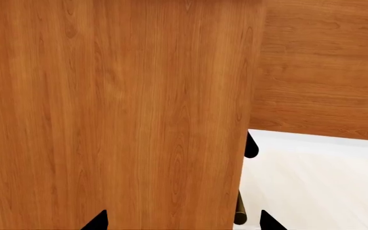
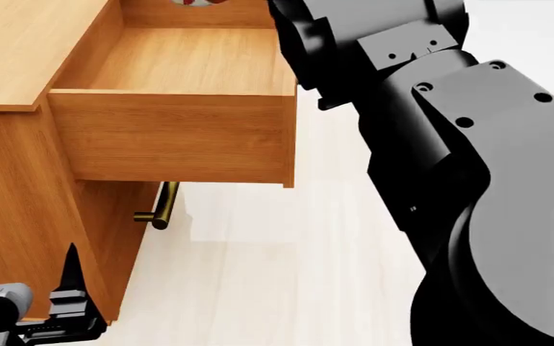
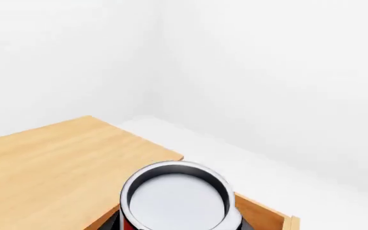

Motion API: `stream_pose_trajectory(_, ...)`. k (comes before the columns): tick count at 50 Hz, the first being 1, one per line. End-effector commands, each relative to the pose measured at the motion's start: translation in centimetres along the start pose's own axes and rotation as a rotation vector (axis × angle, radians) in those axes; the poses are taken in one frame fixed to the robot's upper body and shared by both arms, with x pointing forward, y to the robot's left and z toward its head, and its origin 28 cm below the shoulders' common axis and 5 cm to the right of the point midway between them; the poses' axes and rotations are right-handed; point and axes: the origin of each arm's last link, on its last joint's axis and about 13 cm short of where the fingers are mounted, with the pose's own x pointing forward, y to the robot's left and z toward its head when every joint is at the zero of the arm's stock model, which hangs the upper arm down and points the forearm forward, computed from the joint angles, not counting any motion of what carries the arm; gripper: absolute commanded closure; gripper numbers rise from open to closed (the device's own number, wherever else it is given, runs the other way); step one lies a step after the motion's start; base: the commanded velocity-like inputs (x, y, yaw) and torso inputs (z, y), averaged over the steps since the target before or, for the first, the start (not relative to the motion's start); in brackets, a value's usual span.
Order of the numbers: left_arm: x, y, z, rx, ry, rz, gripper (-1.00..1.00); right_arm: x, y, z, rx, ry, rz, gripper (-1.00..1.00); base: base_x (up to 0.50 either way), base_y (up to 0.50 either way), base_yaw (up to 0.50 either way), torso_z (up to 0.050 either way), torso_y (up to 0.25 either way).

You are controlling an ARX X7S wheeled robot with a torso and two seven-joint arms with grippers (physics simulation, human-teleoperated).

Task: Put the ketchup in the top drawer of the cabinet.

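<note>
The ketchup [image 3: 178,199] fills the bottom of the right wrist view, silver lid up and red label just showing. My right gripper [image 3: 178,226] is shut on it, with dark fingers on both sides of the can. The can hangs over the back of the top drawer [image 2: 176,133], which stands pulled out of the cabinet [image 2: 17,50] and looks empty. In the head view only a red sliver of the ketchup [image 2: 200,2] shows at the upper edge. My left gripper [image 2: 22,268] is open and low beside the cabinet's side [image 1: 113,115], holding nothing.
The lower drawer's brass handle [image 2: 161,207] sticks out under the open drawer. My right arm [image 2: 450,180] fills the right of the head view. Pale floor [image 2: 277,274] lies in front of the cabinet. White walls stand behind the cabinet top [image 3: 50,163].
</note>
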Motion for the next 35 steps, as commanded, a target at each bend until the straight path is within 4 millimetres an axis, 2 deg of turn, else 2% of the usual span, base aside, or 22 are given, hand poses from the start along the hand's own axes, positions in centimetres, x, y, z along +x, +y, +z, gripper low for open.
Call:
stream_pose_trajectory(1,0.0,0.0,0.0,-0.001,0.003,-0.003,-1.00,-0.5,-0.3,-0.7,-0.015,0.138,-0.002,1.00,0.00,0.00,0.00,0.000,0.000)
stream_pose_trajectory(9,0.0,0.0,-0.1,-0.003,0.006,-0.006,-1.00,-0.6,-0.3,-1.7,-0.028,0.230,0.010,1.00,0.00,0.00,0.00,0.000,0.000)
stream_pose_trajectory(19,0.0,0.0,-0.3,-0.002,0.011,-0.002,-1.00,-0.5,-0.1,-1.9,-0.016,0.212,0.047,1.00,0.00,0.00,0.00,0.000,0.001)
stream_pose_trajectory(30,0.0,0.0,-0.4,-0.005,0.013,-0.002,-1.00,-0.3,0.0,-2.3,0.162,0.142,0.126,1.00,0.00,0.00,0.00,0.000,0.000)
stream_pose_trajectory(35,0.0,0.0,-0.5,-0.007,0.015,-0.002,-1.00,-0.2,0.1,-2.6,0.170,0.145,0.134,1.00,0.00,0.00,0.00,0.000,0.000)
